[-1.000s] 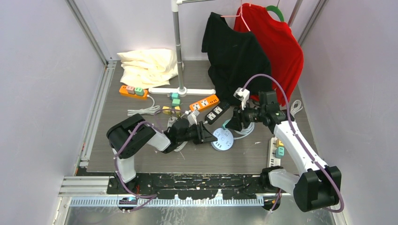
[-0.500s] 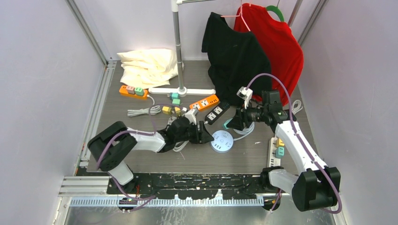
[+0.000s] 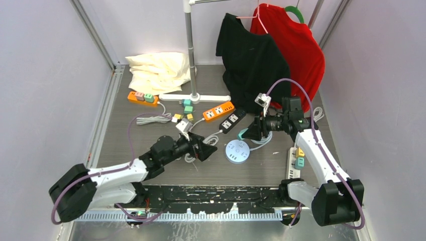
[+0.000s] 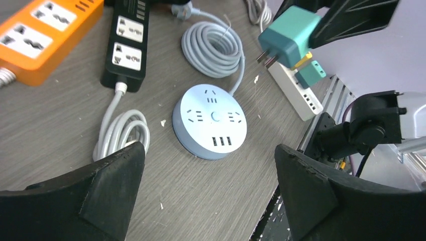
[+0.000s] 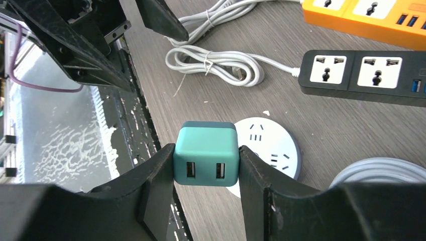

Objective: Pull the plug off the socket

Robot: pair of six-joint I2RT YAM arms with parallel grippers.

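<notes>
Holds the teal plug (image 5: pixel 206 150) clenched in the right tool (image 3: pixel 247 134), lifted clear of the round blue socket (image 4: pixel 210 121) lying on the tabletop (image 3: pixel 266 170), and hangs the left tool (image 3: pixel 208 150) spread wide and empty near that socket.

I can read no text, brand or number in any of my views. The round pale-blue plastic socket puck (image 4: pixel 210 122) shows only slots and a centre button. Any print on the long black plastic power strip (image 4: pixel 126 42) beyond it is too small to read.
</notes>
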